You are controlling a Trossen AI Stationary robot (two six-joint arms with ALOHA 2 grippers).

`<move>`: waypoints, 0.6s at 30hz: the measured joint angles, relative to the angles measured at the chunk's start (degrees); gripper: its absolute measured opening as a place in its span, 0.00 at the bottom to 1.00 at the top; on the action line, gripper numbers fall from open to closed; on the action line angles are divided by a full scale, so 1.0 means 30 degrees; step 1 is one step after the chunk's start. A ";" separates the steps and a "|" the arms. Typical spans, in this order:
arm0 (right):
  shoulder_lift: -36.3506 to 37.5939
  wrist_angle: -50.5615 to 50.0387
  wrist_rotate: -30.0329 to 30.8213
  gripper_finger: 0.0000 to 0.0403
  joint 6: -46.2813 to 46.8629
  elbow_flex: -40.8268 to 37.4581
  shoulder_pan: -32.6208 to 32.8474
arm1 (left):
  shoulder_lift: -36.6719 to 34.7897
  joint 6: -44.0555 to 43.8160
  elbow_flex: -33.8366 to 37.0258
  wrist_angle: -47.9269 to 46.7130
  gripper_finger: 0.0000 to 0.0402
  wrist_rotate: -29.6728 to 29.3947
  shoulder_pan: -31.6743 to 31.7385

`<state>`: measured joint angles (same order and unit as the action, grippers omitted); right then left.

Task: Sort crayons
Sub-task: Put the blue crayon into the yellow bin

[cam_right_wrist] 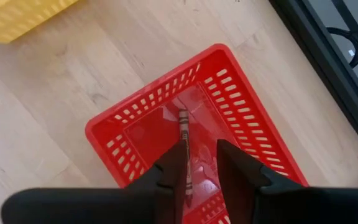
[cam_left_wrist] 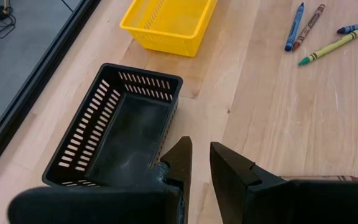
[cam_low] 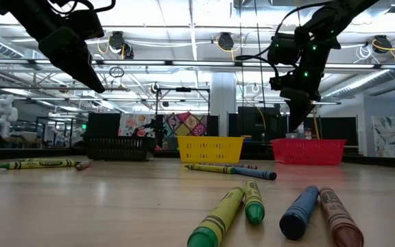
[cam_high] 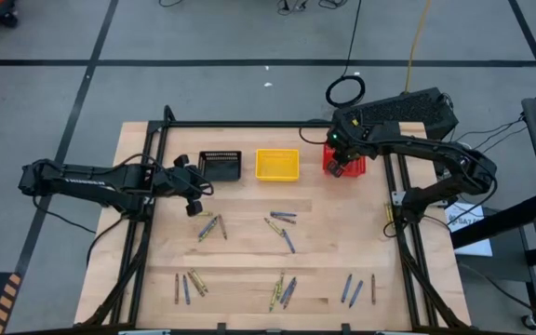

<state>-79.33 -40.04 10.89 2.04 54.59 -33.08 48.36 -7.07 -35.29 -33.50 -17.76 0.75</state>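
You see bright, even light from ceiling strips above the table (cam_high: 249, 279); shadows stay faint, and nearby crayons (cam_low: 252, 202) blur.

The counter (cam_high: 249, 256) is pale wood with visible grain and a smooth, faintly satiny finish. The red basket (cam_right_wrist: 247, 118), yellow basket (cam_left_wrist: 166, 28) and black basket (cam_left_wrist: 92, 140) look like slotted moulded plastic, slightly glossy. The crayons (cam_low: 252, 202) have waxy tips and printed paper wrappers. Both grippers' fingers (cam_left_wrist: 229, 168) are matt black.
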 joint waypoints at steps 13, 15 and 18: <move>-0.0007 0.1269 -0.0004 0.19 0.0222 0.0000 0.0002 | 0.0157 -0.0033 0.0000 -0.0003 0.16 0.0355 -0.0007; -0.0007 0.1269 0.0003 0.19 0.0201 -0.0007 0.0002 | 0.0381 -0.0035 0.0000 0.0007 0.16 0.0575 -0.0007; -0.0013 0.1269 -0.0004 0.19 0.0104 -0.0007 0.0009 | 0.0847 -0.0033 0.0000 0.0013 0.16 0.0985 -0.0007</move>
<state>-79.37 -36.23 10.88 2.35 54.57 -33.06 50.90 -7.17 -35.29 -33.46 -14.80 0.73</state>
